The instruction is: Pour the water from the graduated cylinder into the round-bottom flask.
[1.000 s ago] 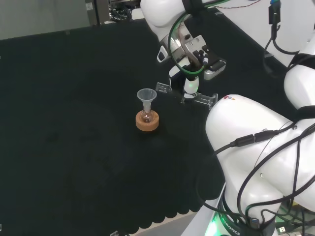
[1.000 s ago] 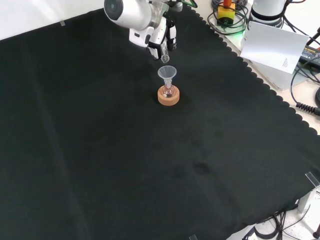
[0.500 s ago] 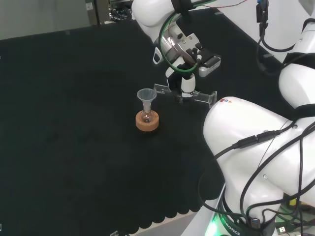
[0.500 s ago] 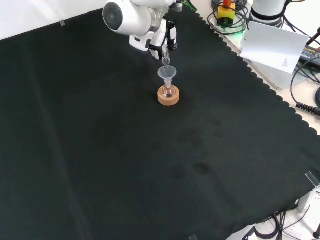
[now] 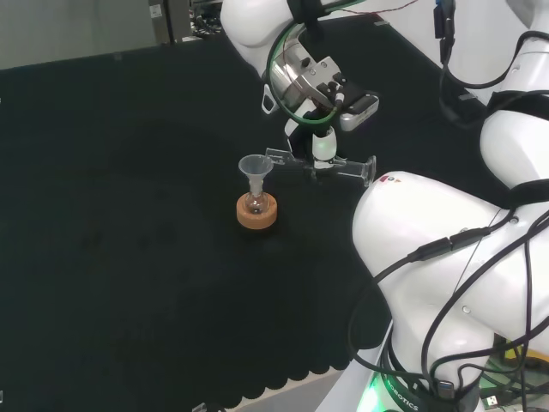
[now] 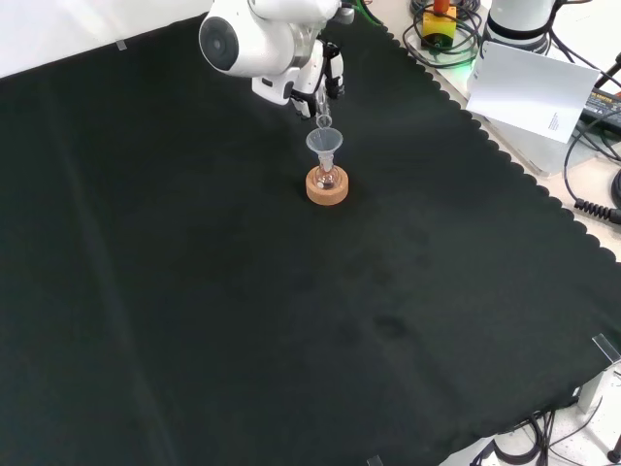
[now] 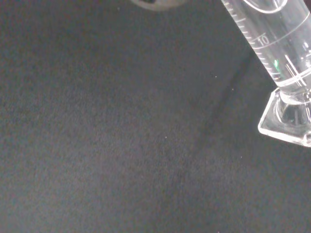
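Holding the graduated cylinder [image 5: 319,165] pretty much sideways, the robot hand [image 5: 323,146] has its fingers wrapped around the middle of the tube, so it's clamped on it up in the air. In the head view the cylinder's mouth end points left and sits right at the rim of the clear funnel [image 5: 256,169], while its flat foot sticks out to the right, just in front of the big white arm link. The funnel is stuck in the neck of the little round-bottom flask [image 5: 255,204], which sits in a cork ring stand [image 5: 256,215] on the desk [image 5: 129,215] with its black cloth. From the front view, the robot hand [image 6: 325,83] is just on the far side of the funnel [image 6: 324,144], with the cylinder tip hanging right above it. The wrist view gets the cylinder's scale marks and foot [image 7: 286,119] up close over the cloth. Can't tell if any water is moving.
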Robot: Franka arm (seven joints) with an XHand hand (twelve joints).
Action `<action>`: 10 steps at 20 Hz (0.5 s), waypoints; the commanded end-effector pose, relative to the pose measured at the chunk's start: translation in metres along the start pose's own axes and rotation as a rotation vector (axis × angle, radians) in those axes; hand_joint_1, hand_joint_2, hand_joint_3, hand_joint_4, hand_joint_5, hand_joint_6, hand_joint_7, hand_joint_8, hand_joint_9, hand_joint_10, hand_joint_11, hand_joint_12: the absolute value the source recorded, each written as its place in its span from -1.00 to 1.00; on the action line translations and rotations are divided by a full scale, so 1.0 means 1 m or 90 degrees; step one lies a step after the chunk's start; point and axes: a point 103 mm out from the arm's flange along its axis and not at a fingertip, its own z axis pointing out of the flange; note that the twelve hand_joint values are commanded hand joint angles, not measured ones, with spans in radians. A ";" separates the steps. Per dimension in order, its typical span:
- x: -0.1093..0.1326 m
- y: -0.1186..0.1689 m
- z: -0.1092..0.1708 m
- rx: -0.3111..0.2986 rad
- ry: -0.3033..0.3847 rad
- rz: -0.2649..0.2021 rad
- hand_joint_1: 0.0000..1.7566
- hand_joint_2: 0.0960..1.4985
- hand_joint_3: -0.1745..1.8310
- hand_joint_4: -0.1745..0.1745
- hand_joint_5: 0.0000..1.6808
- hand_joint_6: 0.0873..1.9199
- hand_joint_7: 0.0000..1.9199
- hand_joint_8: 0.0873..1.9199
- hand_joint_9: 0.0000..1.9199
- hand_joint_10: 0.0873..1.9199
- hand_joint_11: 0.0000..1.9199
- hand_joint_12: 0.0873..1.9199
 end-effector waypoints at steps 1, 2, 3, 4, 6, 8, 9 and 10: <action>0.002 -0.001 -0.002 0.022 -0.007 0.007 0.59 0.35 -0.83 -1.00 0.26 -0.17 0.02 -0.03 0.29 -0.40 0.28 -0.23; 0.002 -0.002 -0.002 0.023 -0.005 0.006 0.59 0.35 -0.83 -1.00 0.27 -0.17 0.02 -0.03 0.29 -0.40 0.28 -0.23; 0.001 -0.003 -0.003 0.027 -0.005 0.008 0.59 0.35 -0.83 -1.00 0.27 -0.17 0.02 -0.03 0.29 -0.40 0.28 -0.23; 0.002 -0.003 -0.004 0.034 -0.008 0.011 0.59 0.35 -0.83 -1.00 0.27 -0.17 0.02 -0.03 0.30 -0.40 0.28 -0.23; 0.003 -0.005 -0.007 0.043 -0.015 0.017 0.59 0.35 -0.83 -1.00 0.27 -0.18 0.03 -0.04 0.30 -0.40 0.28 -0.23; 0.004 -0.005 -0.009 0.056 -0.018 0.026 0.59 0.35 -0.83 -1.00 0.27 -0.18 0.03 -0.04 0.30 -0.40 0.28 -0.23; 0.005 -0.005 -0.009 0.063 -0.019 0.029 0.59 0.35 -0.83 -1.00 0.27 -0.18 0.03 -0.04 0.30 -0.40 0.28 -0.23; 0.006 -0.006 -0.010 0.064 -0.020 0.032 0.59 0.35 -0.83 -1.00 0.27 -0.18 0.03 -0.04 0.30 -0.40 0.28 -0.23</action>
